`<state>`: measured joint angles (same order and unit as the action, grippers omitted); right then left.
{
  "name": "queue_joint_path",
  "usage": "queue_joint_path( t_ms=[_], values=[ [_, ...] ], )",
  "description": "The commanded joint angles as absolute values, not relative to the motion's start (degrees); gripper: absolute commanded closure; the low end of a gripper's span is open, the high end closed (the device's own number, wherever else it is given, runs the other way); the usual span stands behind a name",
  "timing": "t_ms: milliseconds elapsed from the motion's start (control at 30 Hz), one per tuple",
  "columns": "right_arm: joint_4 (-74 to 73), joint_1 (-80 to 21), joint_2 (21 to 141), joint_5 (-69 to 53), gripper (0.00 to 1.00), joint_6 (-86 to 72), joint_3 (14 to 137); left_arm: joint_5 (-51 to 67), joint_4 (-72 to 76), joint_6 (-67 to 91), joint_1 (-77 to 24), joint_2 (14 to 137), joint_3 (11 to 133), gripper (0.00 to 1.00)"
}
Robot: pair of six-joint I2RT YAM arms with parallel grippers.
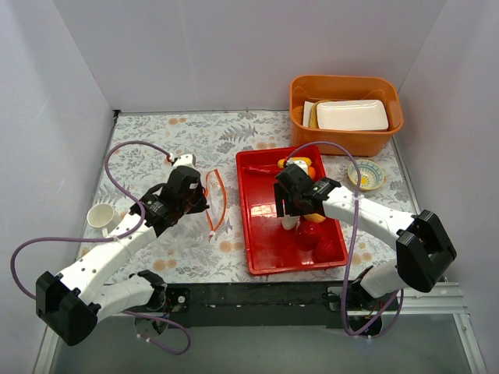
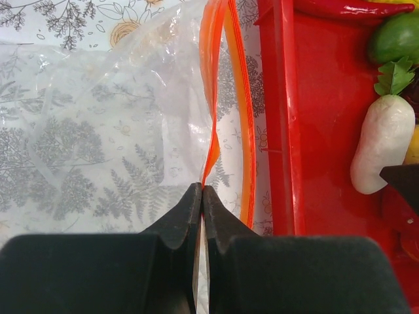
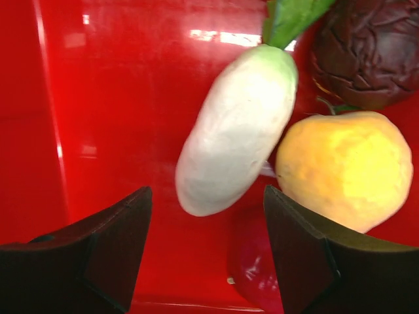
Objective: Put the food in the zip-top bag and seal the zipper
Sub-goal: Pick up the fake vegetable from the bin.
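The clear zip-top bag lies on the flowered cloth left of the red tray. My left gripper is shut on the bag's mouth, pinching one side of the orange-red zipper; the other side curves free. The food lies in the tray: a white radish, an orange-yellow fruit, a dark purple piece and a red piece. A green fruit and a red chili lie at the far end. My right gripper is open, hanging over the radish's near tip, holding nothing.
An orange tub holding a white foam tray stands at the back right. A small patterned bowl sits right of the red tray. A white cup stands at the left, beside my left arm.
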<state>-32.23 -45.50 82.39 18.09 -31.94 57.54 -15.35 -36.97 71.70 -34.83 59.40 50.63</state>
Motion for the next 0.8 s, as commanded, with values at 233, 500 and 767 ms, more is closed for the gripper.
queue_joint_path(
  t_ms=[233, 500, 767],
  values=[
    [-30.85, -43.86, 87.53, 21.71, 0.25, -32.6, 57.21, -12.3, -35.86, 70.75, -34.63, 57.13, 49.22, 1.0],
    [-24.96, -42.98, 90.17, 18.37, 0.28, -31.73, 55.9, -11.6, -36.04, 70.58, -34.72, 57.13, 49.22, 1.0],
    [-22.86, -42.98, 86.76, 13.03, 0.68, -30.94, 54.15, -13.35, -36.65, 70.05, -34.63, 56.95, 49.31, 1.0]
  ],
)
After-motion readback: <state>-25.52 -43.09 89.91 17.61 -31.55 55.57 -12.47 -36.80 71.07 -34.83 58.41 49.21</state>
